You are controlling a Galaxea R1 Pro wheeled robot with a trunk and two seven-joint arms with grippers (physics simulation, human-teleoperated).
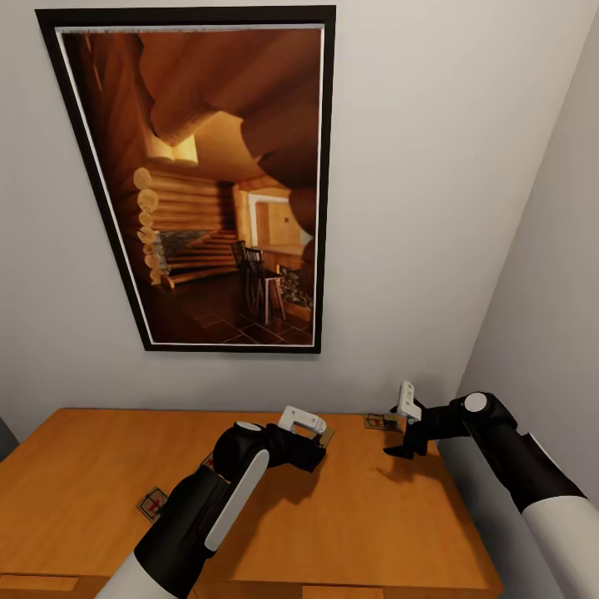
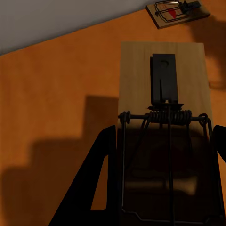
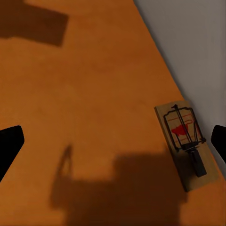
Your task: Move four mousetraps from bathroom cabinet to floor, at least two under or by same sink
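Both arms are working over the orange-brown top of the cabinet [image 1: 358,516], so the pick-up step is in hand; none of the traps has reached the bathroom floor yet.

The left hand [image 2: 162,155] has its two black fingers spread on either side of a mousetrap [image 2: 162,75], whose pale board runs forward from between them. Whether the fingers already press its edges I cannot tell; they look close alongside but not clearly clamped. The next move there calls for closing on the board's long edges, clear of the spring, then lifting straight up.

The right hand [image 1: 402,451] is wide open and empty, hovering above the tabletop, with a second mousetrap [image 3: 186,143] lying ahead of it and slightly to one side, close to the white wall [image 1: 433,208]. It needs to centre over that trap and come down.

A third mousetrap [image 1: 152,502] lies well behind the left hand, beside the forearm.

The traps are flat rectangular boards of light, matte wood, carrying dark wire bails, a coiled spring and a red mark. The tabletop is smooth with faint grain.
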